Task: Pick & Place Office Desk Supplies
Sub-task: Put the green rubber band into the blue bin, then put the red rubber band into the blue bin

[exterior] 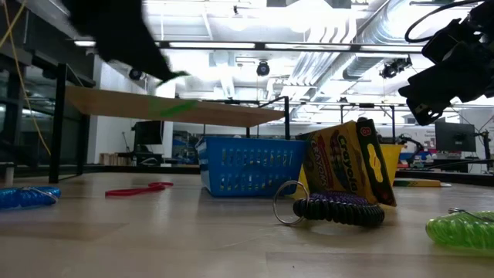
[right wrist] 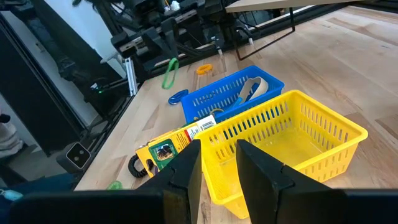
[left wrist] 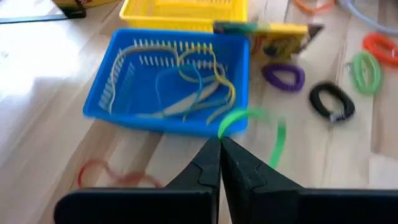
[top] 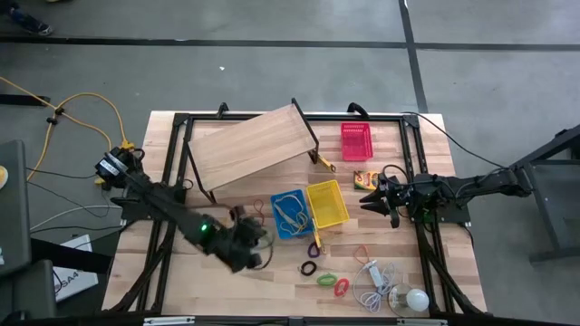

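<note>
A thin green band point(left wrist: 273, 134) dangles from the left gripper point(left wrist: 220, 149), whose jaws are pinched together on it, just beside the near wall of the blue basket point(left wrist: 106, 99). That slotted plastic basket holds a tangle of tan, blue and yellow bands point(left wrist: 186, 93). Behind it sits the yellow basket point(right wrist: 323, 134), empty, with the crayon box point(left wrist: 273, 34) leaning against its side. Coiled purple point(left wrist: 283, 76), black point(left wrist: 331, 101) and green loops point(left wrist: 365, 70) lie on the pale wooden table point(left wrist: 37, 81); a red band point(left wrist: 102, 174) lies near the left gripper. The right gripper point(right wrist: 219, 163) hangs beside the yellow basket, jaws narrowly parted, holding nothing.
</note>
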### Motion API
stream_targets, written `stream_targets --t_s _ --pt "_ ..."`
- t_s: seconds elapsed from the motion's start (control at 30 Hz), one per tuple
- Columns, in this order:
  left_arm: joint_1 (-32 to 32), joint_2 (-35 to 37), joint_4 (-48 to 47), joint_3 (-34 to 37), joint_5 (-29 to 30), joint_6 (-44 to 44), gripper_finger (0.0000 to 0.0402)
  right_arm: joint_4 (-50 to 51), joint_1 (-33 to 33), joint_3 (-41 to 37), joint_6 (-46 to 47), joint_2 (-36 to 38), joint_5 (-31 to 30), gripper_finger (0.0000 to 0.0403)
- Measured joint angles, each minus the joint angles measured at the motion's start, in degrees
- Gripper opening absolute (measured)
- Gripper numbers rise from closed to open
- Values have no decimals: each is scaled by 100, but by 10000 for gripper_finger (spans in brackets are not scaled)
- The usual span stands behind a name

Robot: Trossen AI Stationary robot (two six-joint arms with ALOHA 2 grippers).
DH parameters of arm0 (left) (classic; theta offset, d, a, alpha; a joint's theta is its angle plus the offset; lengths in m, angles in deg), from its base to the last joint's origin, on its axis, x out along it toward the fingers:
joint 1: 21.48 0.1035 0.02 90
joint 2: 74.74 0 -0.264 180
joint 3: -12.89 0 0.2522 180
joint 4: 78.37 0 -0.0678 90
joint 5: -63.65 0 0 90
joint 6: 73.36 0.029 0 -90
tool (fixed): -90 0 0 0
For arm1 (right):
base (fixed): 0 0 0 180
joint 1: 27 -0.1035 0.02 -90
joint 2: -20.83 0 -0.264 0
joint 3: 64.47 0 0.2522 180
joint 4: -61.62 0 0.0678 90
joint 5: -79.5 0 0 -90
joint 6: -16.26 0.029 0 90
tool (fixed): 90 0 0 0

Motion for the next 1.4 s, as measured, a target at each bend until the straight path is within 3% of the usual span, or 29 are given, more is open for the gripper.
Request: stream_targets --t_s 0.27,0.5,1.0,1.4 --pt "1293 -48 915 2 -1021 1329 1 0 1 1 2 -2 0 89" --pt "1898 -207 1306 1 -1622 1897 1 -5 -1 1 0 0 2 89" --pt "2008 -494 1523 10 -1981 1911 4 -11 -1 1 2 0 8 89" --pt "1997 -494 1540 4 -1974 1808 68 -7 0 1 1 -2 2 89"
